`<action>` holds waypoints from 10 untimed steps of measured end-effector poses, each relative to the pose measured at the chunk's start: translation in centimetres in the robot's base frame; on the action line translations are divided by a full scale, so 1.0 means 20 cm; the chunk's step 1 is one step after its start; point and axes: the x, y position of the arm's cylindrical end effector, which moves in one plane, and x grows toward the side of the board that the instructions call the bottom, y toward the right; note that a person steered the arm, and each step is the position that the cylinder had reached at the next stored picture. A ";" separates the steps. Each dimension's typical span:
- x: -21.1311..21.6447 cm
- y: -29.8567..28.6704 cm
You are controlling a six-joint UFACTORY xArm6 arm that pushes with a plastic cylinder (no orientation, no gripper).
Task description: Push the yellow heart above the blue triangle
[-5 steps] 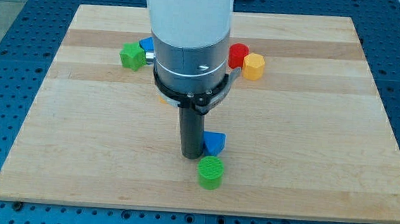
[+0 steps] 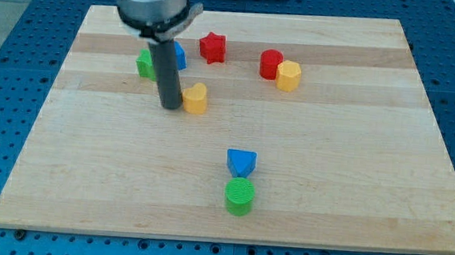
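The yellow heart (image 2: 196, 98) lies on the wooden board, left of centre. My tip (image 2: 169, 106) stands right beside it, on its left, touching or nearly so. The blue triangle (image 2: 241, 161) lies lower, right of the heart, toward the view's bottom. The heart is up and to the left of the triangle, well apart from it.
A green round block (image 2: 239, 196) sits just below the blue triangle. A red star (image 2: 212, 47), a red cylinder (image 2: 270, 63) and a yellow hexagon block (image 2: 288, 75) lie near the top. A green block (image 2: 145, 63) and a blue block (image 2: 179, 56) are partly behind the rod.
The arm has moved up and left, from beside the blue triangle to the left side of the yellow heart. The red star and the heart are uncovered now.
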 end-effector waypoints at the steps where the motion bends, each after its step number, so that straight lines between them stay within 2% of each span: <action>1: 0.01 0.14; 3: 0.22 0.33; 4: 0.22 0.31; 5: 0.17 0.17; 6: -0.02 0.10; 7: -0.12 0.20; 8: -0.12 0.37; 10: -0.06 0.28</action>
